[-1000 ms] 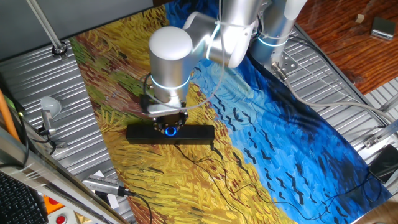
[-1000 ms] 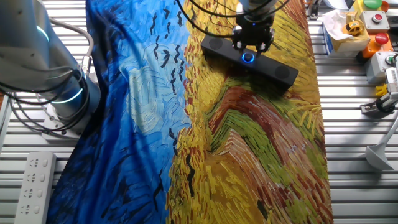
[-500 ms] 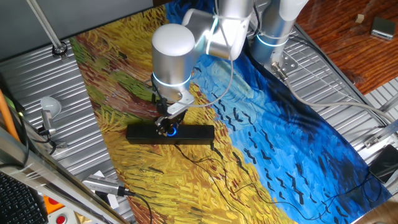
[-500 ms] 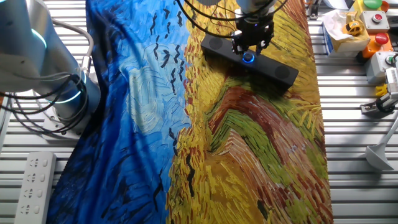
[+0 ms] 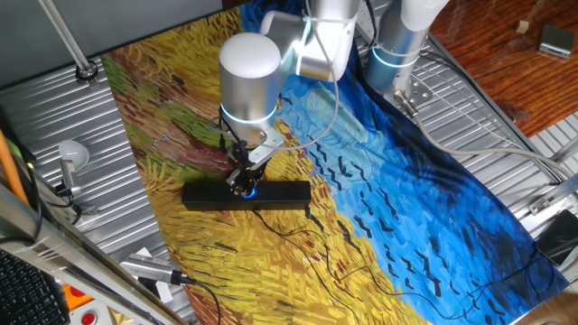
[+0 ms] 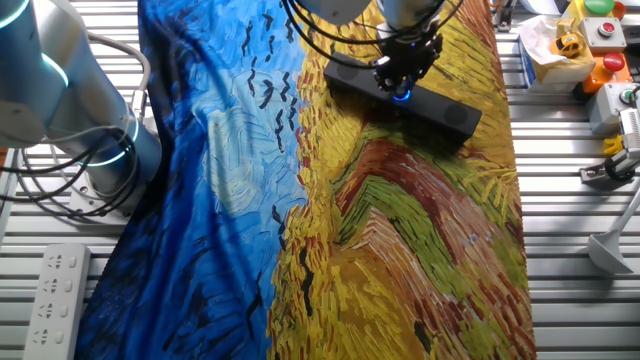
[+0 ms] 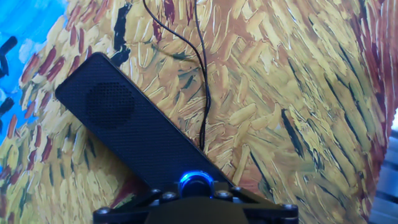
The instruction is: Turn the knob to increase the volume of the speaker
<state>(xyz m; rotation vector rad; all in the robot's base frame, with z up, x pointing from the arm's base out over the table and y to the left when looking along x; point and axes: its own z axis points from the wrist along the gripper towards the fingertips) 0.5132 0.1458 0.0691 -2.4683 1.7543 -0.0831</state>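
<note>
The speaker (image 5: 282,194) is a long black bar lying on the painted cloth, also seen in the other fixed view (image 6: 447,113) and the hand view (image 7: 124,124). Its knob (image 7: 196,183) glows with a blue ring at the bar's middle. My gripper (image 5: 245,183) comes straight down on the knob (image 5: 247,190), its fingers shut around it; the hand hides most of the dial. From the other side the gripper (image 6: 402,84) sits over the blue glow of the knob (image 6: 401,96). A thin black cable (image 7: 203,93) runs off the bar.
A grey microphone (image 5: 72,155) stands on the ribbed metal table at the left. The arm's base (image 5: 397,45) rises at the back. A white power strip (image 6: 55,290) lies at one corner, and button boxes (image 6: 600,35) sit beyond the cloth.
The hand has rotated about its vertical axis while staying on the knob; the wrist and fingers are turned to a new angle. The speaker has stayed in place.
</note>
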